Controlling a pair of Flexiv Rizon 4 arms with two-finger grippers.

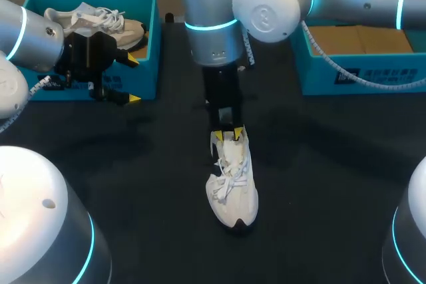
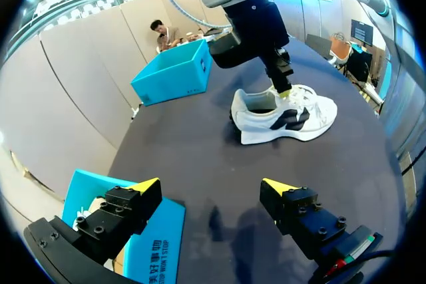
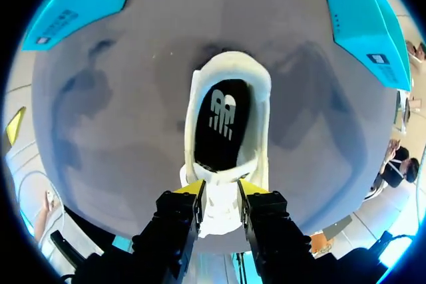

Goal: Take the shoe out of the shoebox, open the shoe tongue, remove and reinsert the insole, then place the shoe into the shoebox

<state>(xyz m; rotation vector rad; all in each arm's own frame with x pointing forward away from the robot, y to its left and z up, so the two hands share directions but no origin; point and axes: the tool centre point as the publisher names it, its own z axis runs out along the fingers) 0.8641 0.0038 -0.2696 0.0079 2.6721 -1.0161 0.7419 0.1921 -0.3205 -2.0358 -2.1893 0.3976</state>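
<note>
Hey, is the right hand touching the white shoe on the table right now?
Touching. In the right wrist view, the right hand pinches the tongue of the white shoe, a finger pressed against each side.

1. Your dark table [image 1: 319,184] carries everything here.
2. A white sneaker [image 1: 233,187] stands upright on its sole directly under your right gripper [image 1: 229,132]. The gripper's fingers pinch the tongue from both sides.
3. A teal shoebox [image 1: 150,44] sits on the table just beside your left gripper [image 1: 134,79].
4. A second teal box [image 1: 359,74] rests near the table's edge, well apart from the sneaker, on the right gripper's outer side.
</note>
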